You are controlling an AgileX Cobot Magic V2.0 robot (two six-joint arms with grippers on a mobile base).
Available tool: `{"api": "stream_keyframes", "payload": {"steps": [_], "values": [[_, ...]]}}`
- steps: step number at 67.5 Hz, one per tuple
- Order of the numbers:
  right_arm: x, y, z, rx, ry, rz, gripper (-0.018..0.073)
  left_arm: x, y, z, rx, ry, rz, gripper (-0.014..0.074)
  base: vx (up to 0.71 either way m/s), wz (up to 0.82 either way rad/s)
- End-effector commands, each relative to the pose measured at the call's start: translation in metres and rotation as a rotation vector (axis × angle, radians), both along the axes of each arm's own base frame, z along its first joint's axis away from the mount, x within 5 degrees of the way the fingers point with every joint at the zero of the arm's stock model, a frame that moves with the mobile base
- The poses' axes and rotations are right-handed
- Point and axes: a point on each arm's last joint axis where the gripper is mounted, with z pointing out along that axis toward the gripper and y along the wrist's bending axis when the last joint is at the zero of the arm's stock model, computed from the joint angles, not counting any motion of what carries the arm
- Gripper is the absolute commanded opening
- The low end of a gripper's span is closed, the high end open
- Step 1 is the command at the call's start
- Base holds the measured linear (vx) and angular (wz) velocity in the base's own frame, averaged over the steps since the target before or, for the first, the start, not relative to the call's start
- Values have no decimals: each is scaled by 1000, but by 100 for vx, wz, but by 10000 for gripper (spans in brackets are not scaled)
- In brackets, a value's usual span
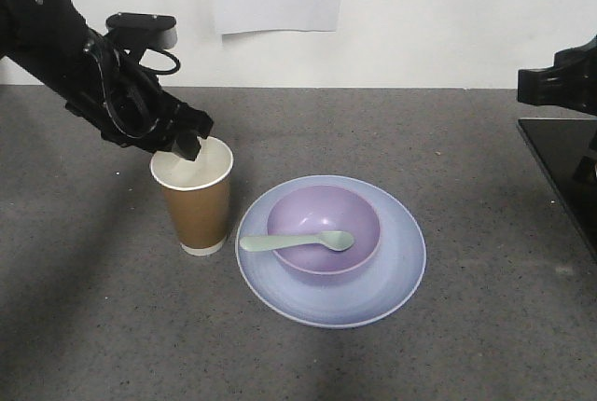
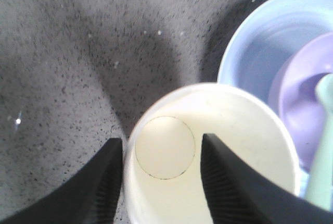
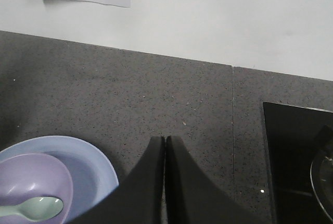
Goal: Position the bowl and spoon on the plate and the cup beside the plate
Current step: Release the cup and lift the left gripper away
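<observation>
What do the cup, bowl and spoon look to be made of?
Cup: likely paper; matte brown wall, white rolled rim, off-white inside with a disc seam at the bottom.
Bowl: probably plastic; smooth lavender with a soft sheen.
Spoon: probably plastic; thick one-piece mint-green moulding, matte.

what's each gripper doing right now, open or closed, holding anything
Left gripper: fingers straddle the cup wall, one inside, one outside; whether they pinch it cannot be told.
Right gripper: closed, holding nothing.
</observation>
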Motion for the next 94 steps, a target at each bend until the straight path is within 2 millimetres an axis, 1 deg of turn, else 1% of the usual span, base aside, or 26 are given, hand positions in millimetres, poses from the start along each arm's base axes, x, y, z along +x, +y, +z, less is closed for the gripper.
{"api": "stream_keyframes", "payload": {"steps": [1, 15, 27, 33, 37, 42, 49, 57, 62, 68, 75, 83, 94], "values": [[-2, -1, 16, 9, -99, 15, -10, -9, -2, 39, -60, -104, -2, 347, 0, 0], [-2, -1, 16, 8, -98, 15, -10, -10, -2, 73, -84, -194, -10, 347, 0, 0], [-2, -1, 16, 6, -98, 14, -10, -12, -1, 98, -100, -278, -10, 344, 0, 0], [-2, -1, 16, 5, -98, 14, -10, -14, 0, 111, -109, -333, -9, 320, 0, 0], [-2, -1, 16, 4, -99, 13, -10, -16, 3, 122, -101, -398, -8, 275, 0, 0], [-2, -1, 16, 2, -103, 14, -10, -21, 7, 137, -96, -499, 3, 179, 0, 0], [-1, -2, 18, -23, -119, 13, -10, -35, 17, 166, -102, -674, 34, -10, 0, 0], [-1, -4, 22, -64, -169, 12, -10, -58, 25, 195, -133, -817, 55, -9, 0, 0], [-3, -6, 29, -80, -238, 14, -10, -69, 29, 208, -153, -879, 64, -8, 0, 0], [-11, -9, 45, -52, -362, 12, -7, -82, 33, 220, -171, -932, 70, -8, 0, 0], [-26, -13, 64, -41, -516, 28, -6, -96, 38, 232, -187, -994, 78, -8, 0, 0], [-39, -15, 78, -30, -633, 41, -6, -105, 41, 240, -198, -1030, 82, -8, 0, 0], [-46, -19, 82, -48, -670, 36, -6, -108, 40, 237, -214, -989, 73, -8, 0, 0]]}}
